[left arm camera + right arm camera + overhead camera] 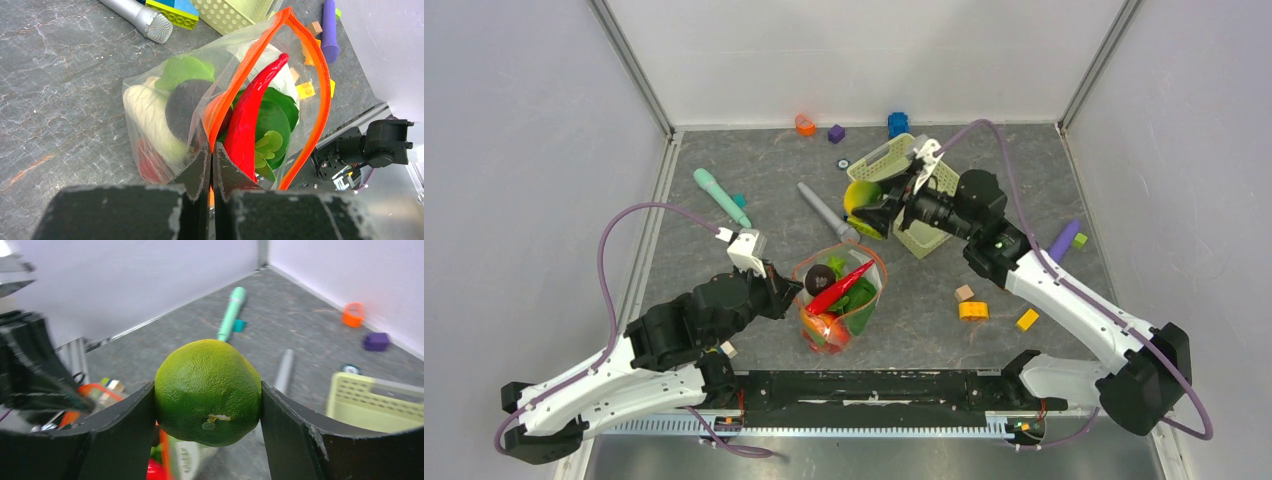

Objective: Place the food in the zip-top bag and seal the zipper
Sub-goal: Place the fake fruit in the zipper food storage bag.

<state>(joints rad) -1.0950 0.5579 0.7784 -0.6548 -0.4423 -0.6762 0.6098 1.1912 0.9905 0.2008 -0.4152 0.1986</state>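
The zip-top bag stands open in the middle of the table, its orange-red zipper spread in a loop. Inside lie a red chili, leafy greens, a white radish and a dark round piece. My left gripper is shut on the left zipper edge and holds the mouth up. My right gripper is shut on a green lime, in the air beyond the bag's far edge; from above the lime hangs beside the basket.
A pale green lattice basket stands upright behind the right gripper. A grey stick tool and a teal one lie behind the bag, and a purple one at right. Loose blocks sit right of the bag and along the back wall.
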